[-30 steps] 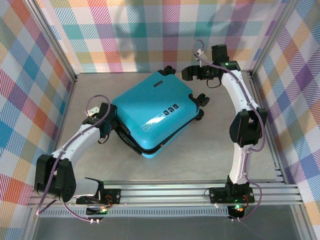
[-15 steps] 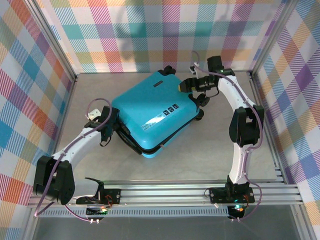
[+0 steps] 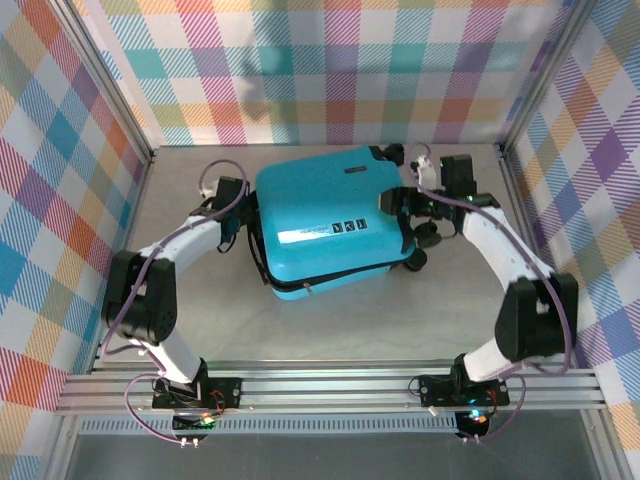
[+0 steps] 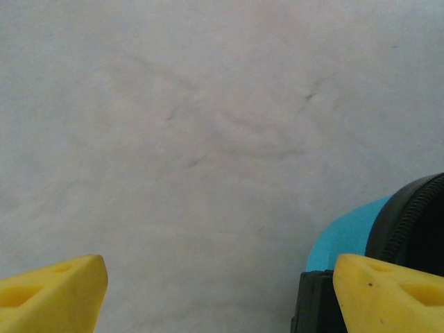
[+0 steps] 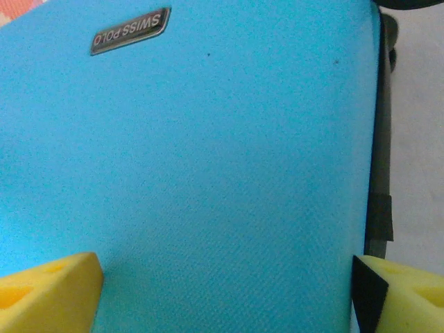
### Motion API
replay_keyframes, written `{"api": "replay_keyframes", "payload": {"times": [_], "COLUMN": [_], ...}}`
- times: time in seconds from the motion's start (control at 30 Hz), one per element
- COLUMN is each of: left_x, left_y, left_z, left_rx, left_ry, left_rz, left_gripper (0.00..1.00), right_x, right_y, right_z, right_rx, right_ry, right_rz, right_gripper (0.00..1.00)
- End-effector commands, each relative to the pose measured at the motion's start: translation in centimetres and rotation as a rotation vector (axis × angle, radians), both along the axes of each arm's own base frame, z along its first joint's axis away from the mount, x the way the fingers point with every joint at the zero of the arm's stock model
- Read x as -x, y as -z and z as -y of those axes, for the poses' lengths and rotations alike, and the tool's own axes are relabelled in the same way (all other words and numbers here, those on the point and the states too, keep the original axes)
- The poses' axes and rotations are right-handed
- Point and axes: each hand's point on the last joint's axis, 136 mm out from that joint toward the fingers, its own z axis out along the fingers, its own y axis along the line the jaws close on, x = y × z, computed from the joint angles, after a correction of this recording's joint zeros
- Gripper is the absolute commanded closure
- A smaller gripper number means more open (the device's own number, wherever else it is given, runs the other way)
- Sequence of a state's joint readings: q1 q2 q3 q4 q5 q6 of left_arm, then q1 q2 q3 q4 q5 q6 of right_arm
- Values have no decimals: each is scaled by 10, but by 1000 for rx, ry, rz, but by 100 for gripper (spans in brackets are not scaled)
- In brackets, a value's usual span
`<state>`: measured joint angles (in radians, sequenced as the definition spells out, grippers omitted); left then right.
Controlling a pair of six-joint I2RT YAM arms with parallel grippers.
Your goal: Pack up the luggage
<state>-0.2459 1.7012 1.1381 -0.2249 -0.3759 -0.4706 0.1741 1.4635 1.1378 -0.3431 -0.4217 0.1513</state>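
The luggage (image 3: 330,225) lies shut and flat at the middle-back of the worktop (image 3: 200,320). Its long axis runs left to right, slightly slanted, and its wheels (image 3: 430,240) are at the end toward my right arm. From above, my arms cover parts of both short ends, so I cannot make out what meets the shell there.

My left gripper (image 4: 220,291) stands spread wide with nothing between its tips. A cut-off turquoise corner and a bit of black zipper seam (image 4: 409,222) sit by one fingertip (image 4: 388,288).

My right gripper (image 5: 229,295) is spread wide too, over the shell. I cannot tell whether it touches. A dark badge (image 5: 130,31) there reads "SWISS POLO", upside down to me. The small labels (image 3: 345,225) on the lid are too small to read.
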Motion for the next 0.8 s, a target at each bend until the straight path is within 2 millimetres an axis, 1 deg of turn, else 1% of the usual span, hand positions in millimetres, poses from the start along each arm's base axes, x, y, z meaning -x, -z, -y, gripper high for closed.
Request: {"api": "replay_keyframes", "payload": {"times": [0.0,0.07,0.17,0.23,0.3,0.33,0.37,0.4,0.47,0.6,0.67,0.7,0.77], "left_x": [-24,-38,-53,-58,-59,-60,-59,-52,-46,-33,-25,-28,-23], "left_y": [9,-5,-26,-38,-46,-51,-54,-51,-55,-71,-77,-87,-92], "left_z": [63,66,68,70,69,72,76,79,85,89,88,88,88], "left_rx": [120,140,184,201,197,208,226,243,276,310,317,316,318], "left_ry": [287,325,375,390,387,399,417,428,455,481,480,486,488], "left_rz": [-19,14,51,57,50,56,61,31,29,65,73,117,126], "left_gripper": [16,16,16,16,16,16,16,16,16,17,17,16,16], "right_x": [56,55,44,32,20,15,11,10,9,20,27,30,33], "right_y": [-2,0,-2,-1,1,1,0,-3,-16,-42,-54,-60,-71], "right_z": [-61,-62,-71,-72,-70,-70,-72,-74,-82,-97,-105,-109,-115], "right_rx": [-144,-153,-176,-160,-139,-132,-136,-146,-176,-181,-189,-197,-217], "right_ry": [-195,-194,-208,-188,-156,-148,-151,-163,-204,-287,-330,-347,-373], "right_rz": [-66,-69,-69,-60,-55,-48,-39,-25,20,149,209,230,270], "right_gripper": [9,9,10,10,10,10,10,10,11,11,11,11,11]}}
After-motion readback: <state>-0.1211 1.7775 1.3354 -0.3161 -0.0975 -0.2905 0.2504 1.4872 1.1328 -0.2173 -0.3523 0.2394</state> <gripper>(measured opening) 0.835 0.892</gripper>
